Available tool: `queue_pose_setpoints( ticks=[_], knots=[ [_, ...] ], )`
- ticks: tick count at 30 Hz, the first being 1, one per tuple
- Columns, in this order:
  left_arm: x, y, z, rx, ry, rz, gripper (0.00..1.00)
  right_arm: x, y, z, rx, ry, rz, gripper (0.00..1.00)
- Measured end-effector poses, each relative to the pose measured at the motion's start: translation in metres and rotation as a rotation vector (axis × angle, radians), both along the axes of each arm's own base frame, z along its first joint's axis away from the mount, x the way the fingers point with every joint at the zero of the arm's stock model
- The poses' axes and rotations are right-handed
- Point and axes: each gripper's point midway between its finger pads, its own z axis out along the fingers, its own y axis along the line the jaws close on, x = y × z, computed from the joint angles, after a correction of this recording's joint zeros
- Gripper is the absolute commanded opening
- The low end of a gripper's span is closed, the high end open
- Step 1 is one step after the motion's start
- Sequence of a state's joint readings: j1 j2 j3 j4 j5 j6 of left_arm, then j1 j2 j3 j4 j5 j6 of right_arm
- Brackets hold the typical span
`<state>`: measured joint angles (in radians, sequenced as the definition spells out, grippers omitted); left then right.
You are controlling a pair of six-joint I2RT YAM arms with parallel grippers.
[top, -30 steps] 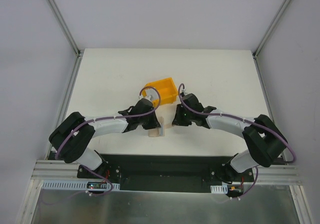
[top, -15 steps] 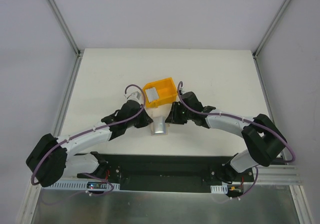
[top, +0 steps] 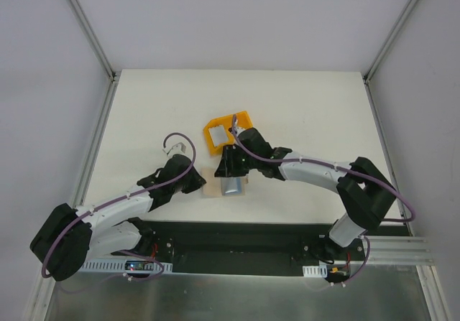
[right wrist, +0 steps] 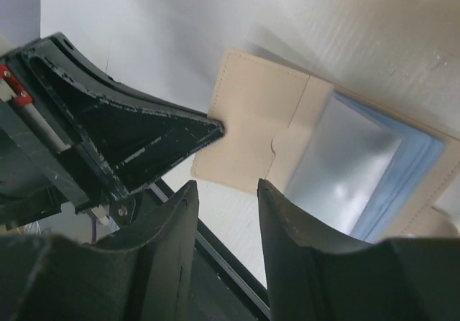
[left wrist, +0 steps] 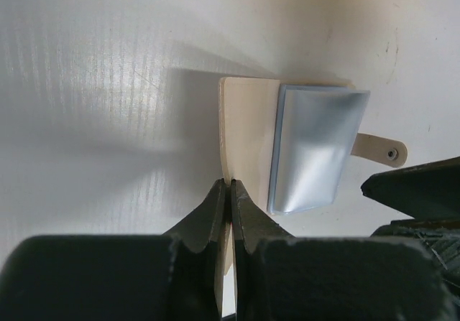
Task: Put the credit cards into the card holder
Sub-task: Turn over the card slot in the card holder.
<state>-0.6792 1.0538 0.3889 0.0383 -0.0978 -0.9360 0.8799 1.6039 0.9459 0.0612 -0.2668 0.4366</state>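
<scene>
**A:** So, status?

**B:** Roughly midway, my guess. Plastic sleeves lie in the open wallet point(left wrist: 248, 131). Can't tell if a card's tucked in them. One card point(top: 218, 132) sits in the yellow bin point(top: 243, 118), just beyond the wallet.

**A:** Grippers?

**B:** My left gripper point(left wrist: 228, 186) is clamped tight on the wallet's near edge, pinning it. My right gripper point(right wrist: 225, 188) hangs over the wallet, jaws partly apart, holding nothing.

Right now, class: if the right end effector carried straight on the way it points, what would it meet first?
Most likely the card holder: the right end effector points, jaws apart, at its beige flap, beside the plastic sleeves fixed in it. Depth is hard to judge.
</scene>
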Motion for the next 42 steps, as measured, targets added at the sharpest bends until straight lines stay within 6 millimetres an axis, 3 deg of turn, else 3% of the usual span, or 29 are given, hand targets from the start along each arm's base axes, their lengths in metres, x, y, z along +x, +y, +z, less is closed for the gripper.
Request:
queue_pose_setpoints(
  ticks=[4,11,17,23,34,38,42],
  knots=[
    [0.000,0.000,0.000,0.000,-0.001,0.000,0.00,0.007,0.003,-0.007,-0.033,0.006,-0.017,0.46],
    [-0.002,0.002,-0.005,0.007,0.013,0.003,0.00,0.011,-0.033,-0.045,-0.160,0.080,-0.104,0.53],
    [-0.004,0.003,-0.009,0.012,0.026,0.008,0.00,0.011,-0.052,-0.060,-0.209,0.113,-0.142,0.55],
    [-0.005,0.003,-0.015,0.023,0.045,0.011,0.00,0.008,-0.051,-0.060,-0.202,0.127,-0.128,0.54],
    [-0.007,0.003,-0.025,0.039,0.075,0.004,0.00,0.004,-0.049,-0.066,-0.224,0.142,-0.107,0.31],
    [-0.005,0.000,-0.024,0.030,0.071,0.000,0.00,0.000,-0.049,-0.062,-0.287,0.111,-0.079,0.33],
    [-0.004,-0.002,-0.025,0.023,0.072,-0.006,0.00,0.001,-0.034,-0.046,-0.287,0.055,-0.038,0.36]
  ],
)
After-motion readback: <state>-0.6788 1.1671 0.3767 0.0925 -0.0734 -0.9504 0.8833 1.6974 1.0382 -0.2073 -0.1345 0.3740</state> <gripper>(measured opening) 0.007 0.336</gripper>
